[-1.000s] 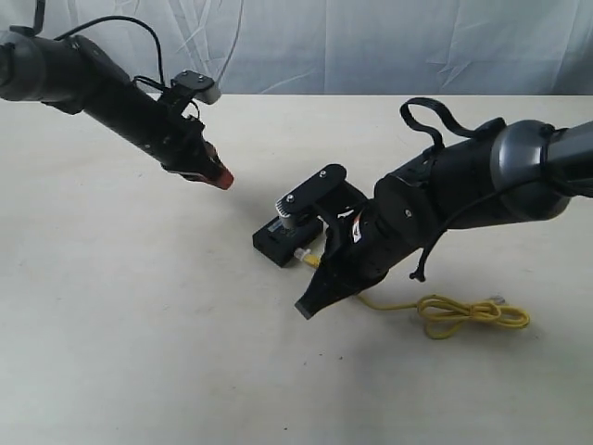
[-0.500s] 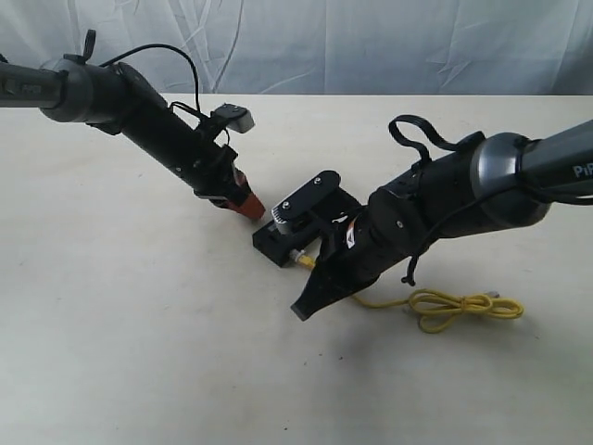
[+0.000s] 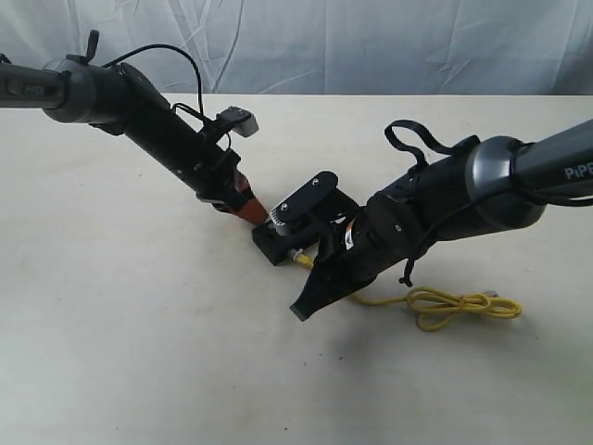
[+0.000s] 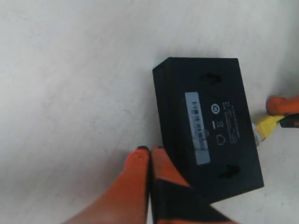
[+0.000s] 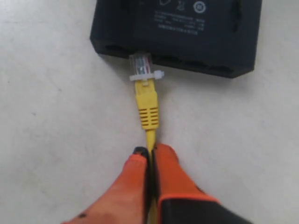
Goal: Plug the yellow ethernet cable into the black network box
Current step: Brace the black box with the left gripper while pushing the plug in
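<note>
The black network box [image 3: 275,245] lies mid-counter [image 3: 139,324], its white label [image 4: 196,127] carrying a barcode and symbols too small to read. The right gripper [image 5: 148,156] is clenched on the yellow ethernet cable [image 5: 146,108] just behind the plug, whose clear tip meets a port on the box's side; how deep it sits cannot be told. The left gripper [image 4: 149,151], fingers pressed together on nothing, rests against the box's opposite edge. "PiPE" shows on the right arm [image 3: 500,190]. Bare counter lies open all around.
</note>
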Available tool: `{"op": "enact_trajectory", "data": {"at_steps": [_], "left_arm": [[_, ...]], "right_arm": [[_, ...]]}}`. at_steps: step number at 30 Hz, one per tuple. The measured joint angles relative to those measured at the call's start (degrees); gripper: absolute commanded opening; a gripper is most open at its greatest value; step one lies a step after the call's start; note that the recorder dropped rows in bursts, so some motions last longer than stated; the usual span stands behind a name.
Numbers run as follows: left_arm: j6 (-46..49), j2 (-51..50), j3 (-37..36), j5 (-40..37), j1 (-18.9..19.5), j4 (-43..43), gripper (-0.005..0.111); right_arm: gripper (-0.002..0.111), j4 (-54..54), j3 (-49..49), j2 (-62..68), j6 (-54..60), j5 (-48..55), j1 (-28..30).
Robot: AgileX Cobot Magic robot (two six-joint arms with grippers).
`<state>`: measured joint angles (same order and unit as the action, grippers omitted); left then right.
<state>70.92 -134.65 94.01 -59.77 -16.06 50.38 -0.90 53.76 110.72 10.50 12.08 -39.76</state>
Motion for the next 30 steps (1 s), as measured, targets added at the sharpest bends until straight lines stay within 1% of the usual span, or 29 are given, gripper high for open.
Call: {"op": "enact_trajectory", "data": {"at_steps": [6,11,23,25,26,29,30], "left_arm": [[1.2,0.0,0.0,-0.7,0.0,0.0,0.000],[1.3,0.0,0.0,-1.4,0.0,0.0,0.000],[3.2,0.0,0.2,-3.7,0.2,0.0,0.000],[3.4,0.0,0.2,-3.7,0.2,0.0,0.000],[3.4,0.0,0.2,-3.7,0.2,0.0,0.000],[2.2,0.0,0.2,-4.0,0.6,-0.4,0.000],[1.0,0.4,0.2,-3.6,0.6,-1.3,0.000]], "right_arm": [[-0.001,0.0,0.0,0.0,-1.1,-0.1,0.0],[-0.001,0.0,0.0,0.1,-5.7,-0.6,0.0],[0.000,0.0,-0.2,0.8,-6.3,-4.4,0.0],[0.006,0.9,-0.2,0.8,-6.3,-4.4,0.0],[0.012,1.4,-0.2,0.8,-6.3,-4.5,0.0],[0.036,3.6,-0.1,0.9,-6.3,-6.9,0.1],[0.041,4.5,0.0,0.9,-6.3,-7.5,0.1]]}}
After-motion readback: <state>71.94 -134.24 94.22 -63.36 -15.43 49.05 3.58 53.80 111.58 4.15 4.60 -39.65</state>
